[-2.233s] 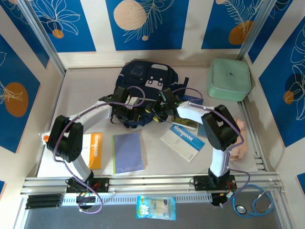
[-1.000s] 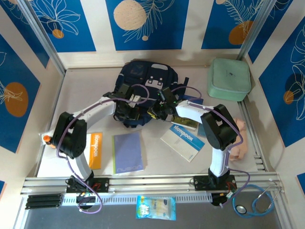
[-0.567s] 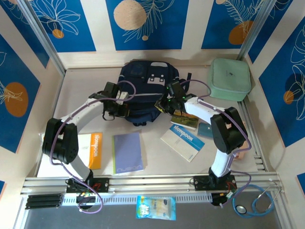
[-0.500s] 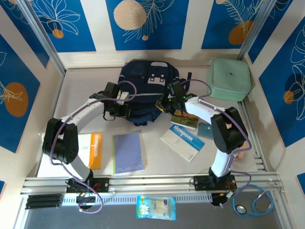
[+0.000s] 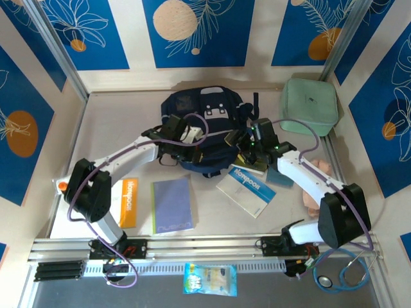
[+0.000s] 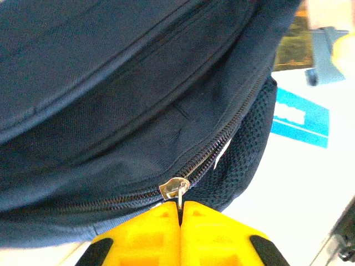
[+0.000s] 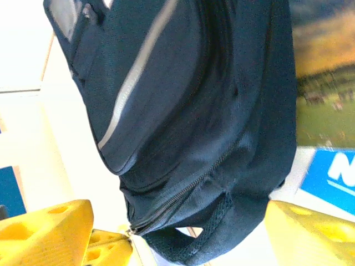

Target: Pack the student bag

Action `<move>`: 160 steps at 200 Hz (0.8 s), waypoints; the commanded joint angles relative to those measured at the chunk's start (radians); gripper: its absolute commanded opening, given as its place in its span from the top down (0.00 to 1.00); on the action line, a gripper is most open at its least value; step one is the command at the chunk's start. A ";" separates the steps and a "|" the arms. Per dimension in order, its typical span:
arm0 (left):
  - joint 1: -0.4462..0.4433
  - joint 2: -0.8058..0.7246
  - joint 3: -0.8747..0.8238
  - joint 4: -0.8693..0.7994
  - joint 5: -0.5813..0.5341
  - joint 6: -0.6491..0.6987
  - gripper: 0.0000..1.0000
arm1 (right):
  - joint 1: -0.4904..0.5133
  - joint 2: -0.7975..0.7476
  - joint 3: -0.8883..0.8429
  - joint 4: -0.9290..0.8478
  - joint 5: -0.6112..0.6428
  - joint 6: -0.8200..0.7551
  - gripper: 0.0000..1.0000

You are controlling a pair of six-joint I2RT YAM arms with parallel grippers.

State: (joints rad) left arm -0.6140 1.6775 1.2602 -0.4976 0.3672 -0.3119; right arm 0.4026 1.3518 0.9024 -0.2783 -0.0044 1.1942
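Pale tabletop (image 5: 115, 122), blue-panelled walls. Left gripper (image 6: 180, 213) is pinched together on the zipper pull (image 6: 176, 187) at the near edge of the student bag (image 5: 199, 106), which lies at the table's 12 o'clock. Right gripper (image 7: 177, 221) is spread wide and empty at the bag's 4 o'clock. Best bet: drag the pull along the zip track while the right gripper pins fabric so the bag doesn't slide.
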 commanded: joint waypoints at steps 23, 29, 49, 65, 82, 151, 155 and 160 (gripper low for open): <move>-0.049 0.019 0.061 0.054 0.057 -0.036 1.00 | 0.056 0.071 -0.033 0.046 -0.079 0.202 0.12; -0.051 0.019 0.058 0.054 0.056 -0.038 1.00 | 0.062 0.087 -0.021 0.049 -0.079 0.209 0.11; -0.065 0.021 0.048 0.056 0.058 -0.041 1.00 | 0.077 0.148 0.025 0.047 -0.085 0.236 0.11; -0.073 0.021 0.038 0.057 0.058 -0.039 1.00 | 0.090 0.196 0.063 0.010 -0.070 0.247 0.11; -0.076 0.019 0.029 0.060 0.063 -0.039 1.00 | 0.109 0.233 0.088 -0.048 -0.039 0.268 0.13; -0.035 0.021 0.041 -0.128 -0.001 0.154 1.00 | 0.136 0.232 0.075 -0.074 0.095 0.240 0.66; -0.028 0.019 0.041 -0.144 -0.009 0.168 1.00 | 0.135 0.224 0.070 -0.071 0.105 0.238 0.68; -0.023 0.016 0.039 -0.163 -0.022 0.184 1.00 | 0.134 0.214 0.065 -0.070 0.118 0.234 0.70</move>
State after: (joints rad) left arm -0.6632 1.6993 1.2800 -0.5404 0.3660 -0.2413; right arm 0.5388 1.6039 0.9714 -0.3267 0.0193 1.4540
